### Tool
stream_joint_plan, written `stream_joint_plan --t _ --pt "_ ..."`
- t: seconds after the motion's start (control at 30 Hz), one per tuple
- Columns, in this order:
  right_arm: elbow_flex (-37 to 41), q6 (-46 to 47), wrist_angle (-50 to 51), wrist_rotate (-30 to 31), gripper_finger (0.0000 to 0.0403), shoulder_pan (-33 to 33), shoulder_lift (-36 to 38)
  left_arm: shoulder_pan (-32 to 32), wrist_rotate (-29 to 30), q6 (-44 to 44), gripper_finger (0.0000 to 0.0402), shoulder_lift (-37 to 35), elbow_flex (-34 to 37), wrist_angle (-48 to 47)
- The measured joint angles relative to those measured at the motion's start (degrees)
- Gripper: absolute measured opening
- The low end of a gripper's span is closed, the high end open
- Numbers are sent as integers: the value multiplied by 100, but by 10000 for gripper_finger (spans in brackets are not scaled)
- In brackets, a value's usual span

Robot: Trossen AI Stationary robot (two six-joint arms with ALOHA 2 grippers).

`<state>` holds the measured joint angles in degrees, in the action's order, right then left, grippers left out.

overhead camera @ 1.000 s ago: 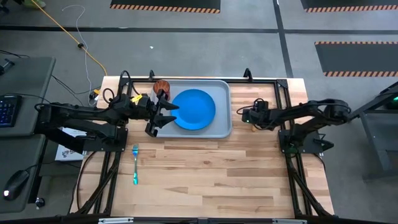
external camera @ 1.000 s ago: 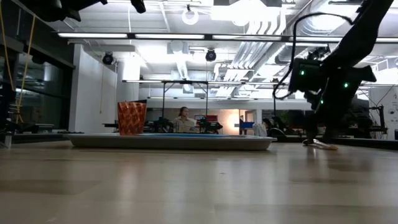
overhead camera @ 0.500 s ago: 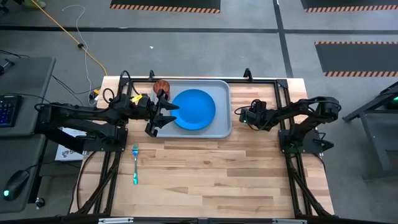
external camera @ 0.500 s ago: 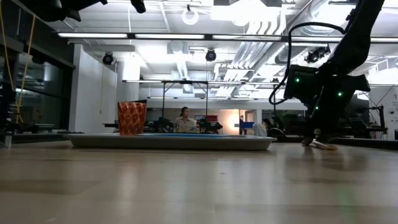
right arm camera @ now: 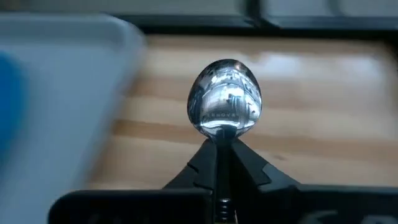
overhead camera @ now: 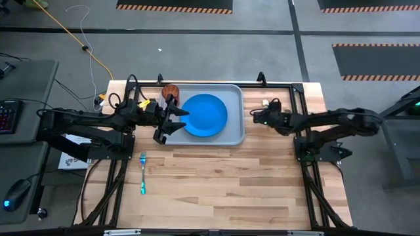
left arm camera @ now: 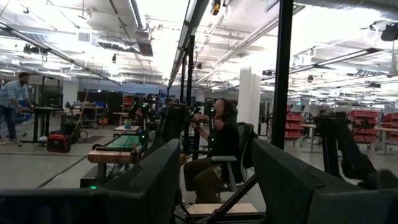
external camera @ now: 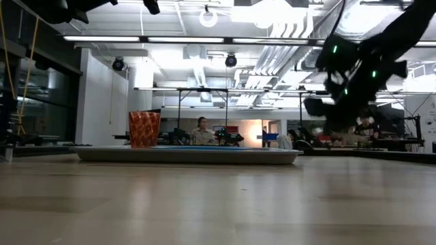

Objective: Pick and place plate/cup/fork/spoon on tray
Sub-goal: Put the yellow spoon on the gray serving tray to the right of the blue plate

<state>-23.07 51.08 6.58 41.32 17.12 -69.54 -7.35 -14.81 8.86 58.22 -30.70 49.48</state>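
The pale grey-blue tray (overhead camera: 233, 98) lies at the far middle of the table and bears the blue plate (overhead camera: 204, 115) and, in its far left corner, the reddish-brown cup (overhead camera: 170, 90). The teal-handled fork (overhead camera: 142, 174) lies flat on the wood near the left edge. My left gripper (overhead camera: 172, 121) hovers open over the tray's left rim, its fingers (left arm camera: 149, 180) apart with nothing between them. Right of the tray, my right gripper (overhead camera: 261, 111) is shut on the spoon (right arm camera: 225, 99), whose silver bowl sticks out beyond the fingertips. The spoon's handle is hidden behind the fingers. My right gripper pinches the spoon's neck (right arm camera: 221, 135), just below the bowl, between its two fingers. The spoon lies along the fingers and its bowl juts out past their tips. It is lifted clear of the table, above the wood beside the tray's right rim.
A black frame (overhead camera: 282, 84) runs along the table's far and side edges. Bare wood spreads over the near half of the table (overhead camera: 223, 190). In the room behind the table, a person sits at a desk.
My right gripper has shut on the spoon, which lay on the table right of the tray, and has risen with it, tipping from pointing down toward level. The spoon now hangs clear of the wood.
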Motion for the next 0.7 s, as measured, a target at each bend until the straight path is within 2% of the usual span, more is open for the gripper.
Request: stream_joint_plan --t 0.13,0.27,0.33,0.53,0.7 --pt "0 -946 -936 -628 10 -302 646 0 0 -2 188 0 0 -31" --pt "100 -1798 -2543 -1626 5 -526 852 2 0 -47 188 0 0 -44" --pt "155 -2060 -3228 -2171 5 -580 811 0 1 -200 188 0 -1 -136" --pt "153 -2444 -5261 -3277 5 -640 424 -1 8 -936 188 267 -4 -732" --pt "139 -2543 -6591 -4136 5 -640 4 -121 36 -1104 188 995 -5 -199"
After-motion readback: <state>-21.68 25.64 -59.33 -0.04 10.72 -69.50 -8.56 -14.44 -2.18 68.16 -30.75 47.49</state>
